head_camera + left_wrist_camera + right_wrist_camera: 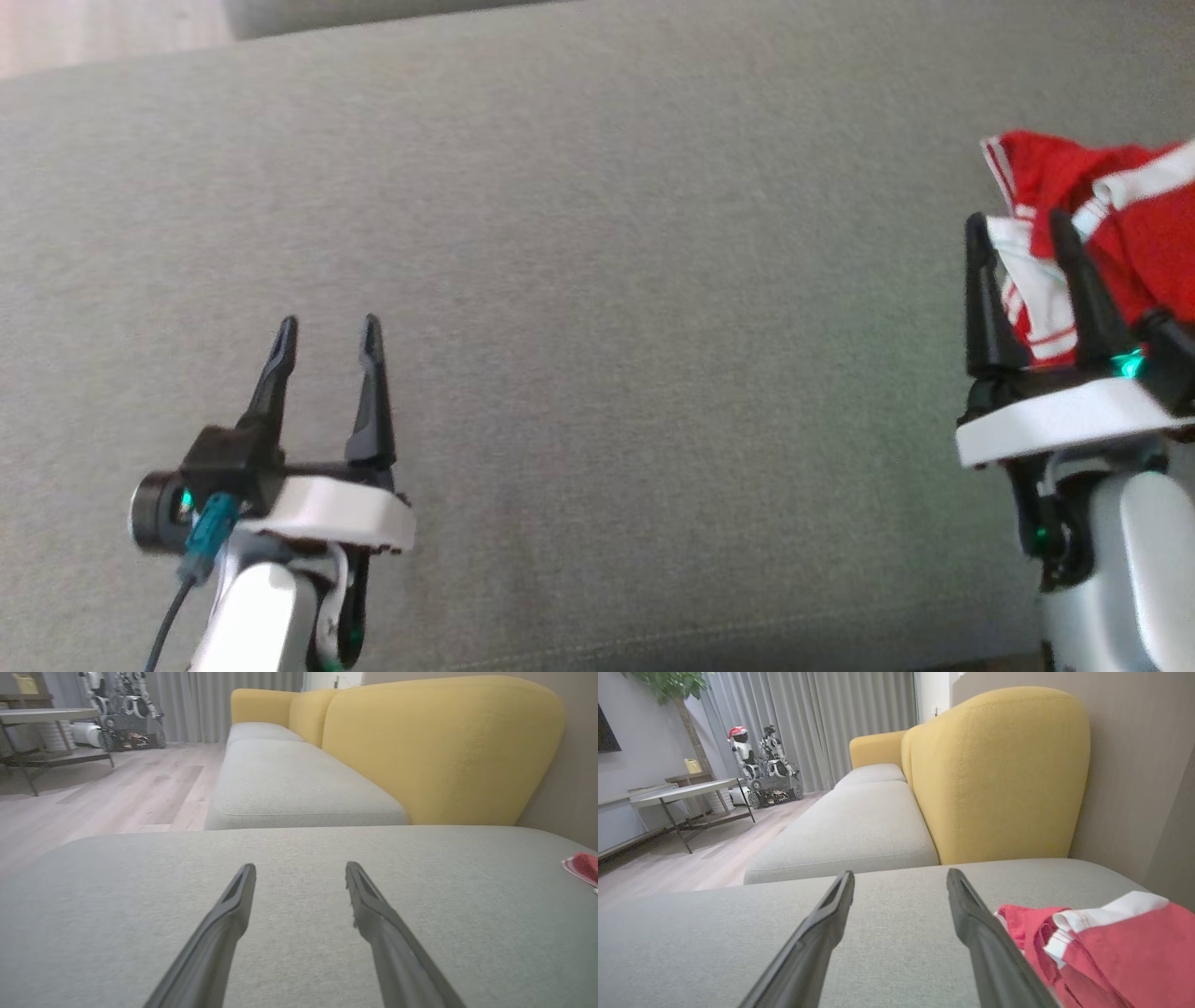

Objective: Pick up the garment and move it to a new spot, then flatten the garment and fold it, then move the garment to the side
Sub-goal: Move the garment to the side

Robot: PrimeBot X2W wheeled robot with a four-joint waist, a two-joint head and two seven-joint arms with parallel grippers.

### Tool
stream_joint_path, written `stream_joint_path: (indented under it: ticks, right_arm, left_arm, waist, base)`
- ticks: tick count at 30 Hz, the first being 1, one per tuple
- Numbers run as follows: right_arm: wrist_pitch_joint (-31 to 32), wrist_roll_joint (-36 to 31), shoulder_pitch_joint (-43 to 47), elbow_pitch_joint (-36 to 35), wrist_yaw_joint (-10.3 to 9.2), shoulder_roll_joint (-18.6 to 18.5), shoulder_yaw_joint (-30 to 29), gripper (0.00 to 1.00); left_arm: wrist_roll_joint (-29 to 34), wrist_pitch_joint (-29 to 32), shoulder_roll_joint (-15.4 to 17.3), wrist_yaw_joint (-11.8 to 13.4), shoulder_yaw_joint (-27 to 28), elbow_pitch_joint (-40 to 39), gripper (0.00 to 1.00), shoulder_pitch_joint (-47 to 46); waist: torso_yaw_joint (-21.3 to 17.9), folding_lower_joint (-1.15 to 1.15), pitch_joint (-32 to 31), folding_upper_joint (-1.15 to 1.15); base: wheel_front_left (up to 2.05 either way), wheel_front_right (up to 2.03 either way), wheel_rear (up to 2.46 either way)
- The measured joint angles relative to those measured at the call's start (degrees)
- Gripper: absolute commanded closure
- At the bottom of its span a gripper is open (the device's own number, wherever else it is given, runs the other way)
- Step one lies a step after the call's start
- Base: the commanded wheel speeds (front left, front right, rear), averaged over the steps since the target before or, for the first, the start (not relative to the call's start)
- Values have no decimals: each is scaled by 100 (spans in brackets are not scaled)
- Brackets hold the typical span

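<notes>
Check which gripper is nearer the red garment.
Right. The right gripper is at the garment's edge, open, with the cloth beside one finger rather than between them. The left gripper is open too, well away over the grey cushion.

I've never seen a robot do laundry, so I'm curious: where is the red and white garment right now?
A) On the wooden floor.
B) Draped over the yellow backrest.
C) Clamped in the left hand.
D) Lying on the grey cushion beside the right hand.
D: the garment lies crumpled on the grey cushion beside the open right hand, with nothing between its fingers.
</notes>
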Motion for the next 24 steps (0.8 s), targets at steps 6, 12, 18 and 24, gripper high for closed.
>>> stream_joint_path:
  ticks: [6, 12, 18, 24]
  right_arm:
    - [80, -102, 276, -62, 0, 93, 204, 0]
    - [155, -157, 674, -65, 0, 102, 274, 0]
    - [255, -230, 1027, -108, 0, 120, 328, 0]
    - [355, -269, 1295, -200, 0, 133, 361, 0]
  left_arm:
    - [-58, 0, 67, 43, 41, -13, 0, 339]
    - [-118, 9, 152, 45, 40, -49, 0, 693]
    - [-118, 92, 183, 65, 12, -179, 0, 1022]
    - [-152, 170, 246, 121, 8, -288, 0, 1288]
  waist:
    - [274, 0, -362, 0]
    - [390, 0, -694, 0]
    - [451, 0, -1008, 0]
    - [473, 0, -1224, 0]
  base:
    - [0, 0, 0]
    - [0, 0, 0]
    - [0, 0, 0]
    - [0, 0, 0]
